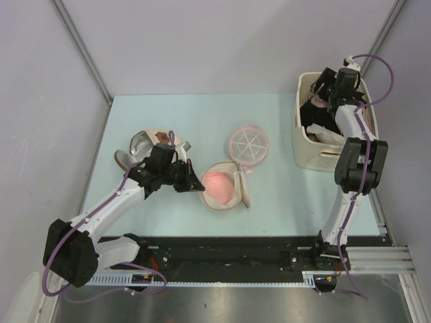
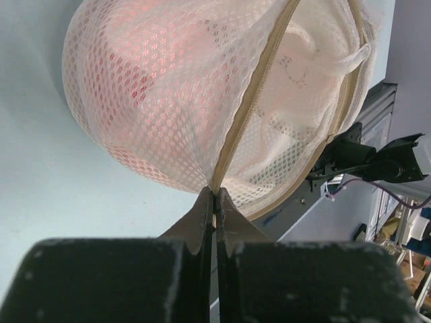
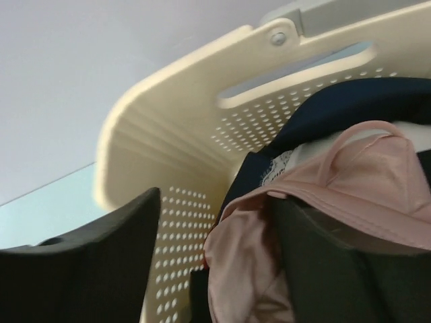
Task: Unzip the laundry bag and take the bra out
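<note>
The laundry bag (image 1: 223, 190) lies mid-table, a cream mesh drum with something pink showing inside. In the left wrist view the bag (image 2: 155, 94) fills the top, its tan zipper (image 2: 250, 111) running down to my fingertips. My left gripper (image 1: 194, 183) (image 2: 215, 200) is shut, pinching the zipper at the bag's near edge. My right gripper (image 1: 320, 95) (image 3: 217, 202) is open inside the cream basket (image 1: 306, 153). A pale pink bra (image 3: 367, 168) with a thin strap lies draped over its right finger, on dark and white clothes.
A flat pink disc with white spokes (image 1: 248, 143) lies just behind the bag. A beige dome with brown patch and silver lining (image 1: 143, 145) sits behind my left gripper. The perforated basket wall (image 3: 175, 134) is close to my right gripper's left finger. Grey walls surround the table.
</note>
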Controlling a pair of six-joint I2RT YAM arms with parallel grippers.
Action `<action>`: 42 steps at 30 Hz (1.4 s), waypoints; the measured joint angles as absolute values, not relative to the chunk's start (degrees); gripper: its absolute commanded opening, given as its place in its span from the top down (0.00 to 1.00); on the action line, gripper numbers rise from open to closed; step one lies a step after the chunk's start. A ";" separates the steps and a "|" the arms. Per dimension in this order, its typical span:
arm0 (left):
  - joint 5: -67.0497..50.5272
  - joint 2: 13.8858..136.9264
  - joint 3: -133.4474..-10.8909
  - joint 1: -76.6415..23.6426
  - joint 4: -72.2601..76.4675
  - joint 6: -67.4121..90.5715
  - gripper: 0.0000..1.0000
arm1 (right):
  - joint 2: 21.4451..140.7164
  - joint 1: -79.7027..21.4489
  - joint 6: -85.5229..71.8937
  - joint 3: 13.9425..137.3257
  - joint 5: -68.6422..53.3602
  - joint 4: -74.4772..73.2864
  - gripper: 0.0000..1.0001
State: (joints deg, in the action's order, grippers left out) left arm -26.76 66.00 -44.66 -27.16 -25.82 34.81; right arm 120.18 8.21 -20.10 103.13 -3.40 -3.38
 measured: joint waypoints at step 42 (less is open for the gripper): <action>-26.63 64.97 -44.66 -27.16 -25.39 34.06 1.00 | 79.22 -58.89 -28.67 56.05 7.31 -9.10 0.63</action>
State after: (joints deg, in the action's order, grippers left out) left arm -26.63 64.97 -44.66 -27.16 -25.39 34.06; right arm 79.22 -58.89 -28.67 56.05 7.31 -9.10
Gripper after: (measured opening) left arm 0.009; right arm 0.353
